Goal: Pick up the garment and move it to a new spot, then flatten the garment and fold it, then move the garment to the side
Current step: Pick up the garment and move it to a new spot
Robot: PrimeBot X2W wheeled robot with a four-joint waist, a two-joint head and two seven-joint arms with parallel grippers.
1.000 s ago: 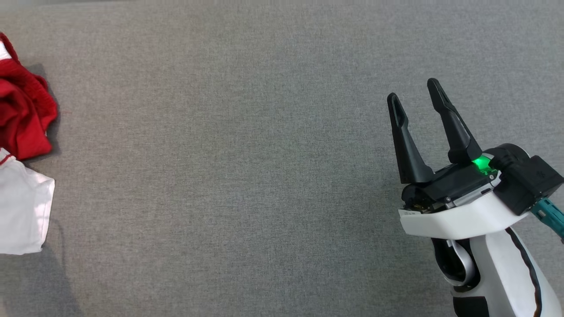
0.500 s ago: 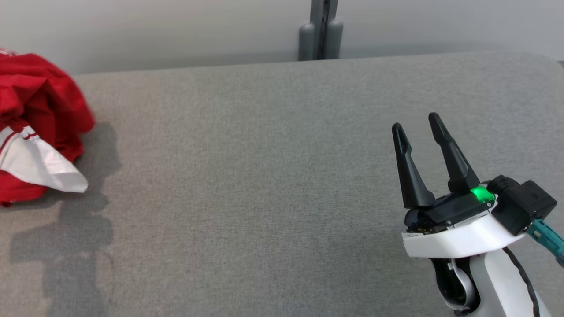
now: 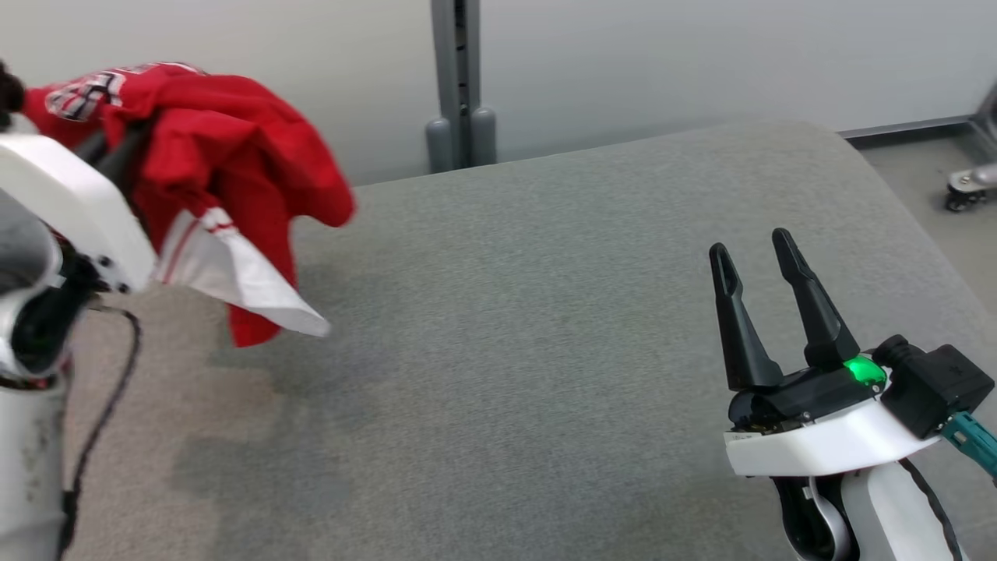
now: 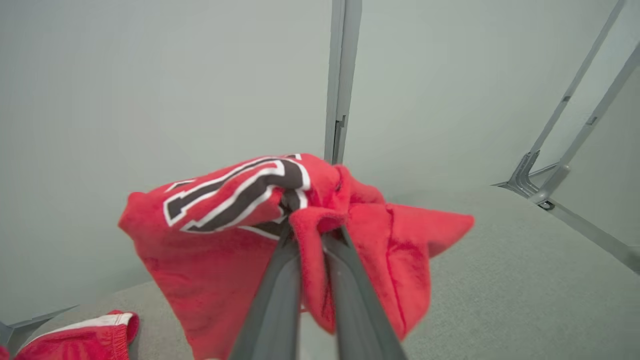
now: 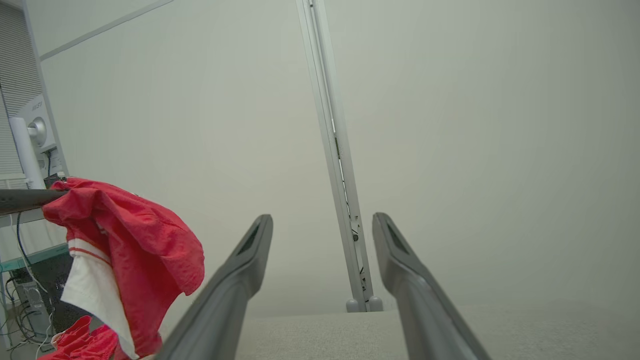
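Since one second ago the red garment (image 3: 234, 148) has come nearer to your right hand (image 3: 749, 243). It hangs in the air over the left part of the gray bench (image 3: 545, 351). Your left hand (image 4: 312, 232) pinches a fold of it tightly. The right hand is empty, with fingers apart.

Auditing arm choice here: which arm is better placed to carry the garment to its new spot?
Left. The left gripper is shut on the red garment, holding it above the grey surface. The right gripper is open, empty and well apart from it.
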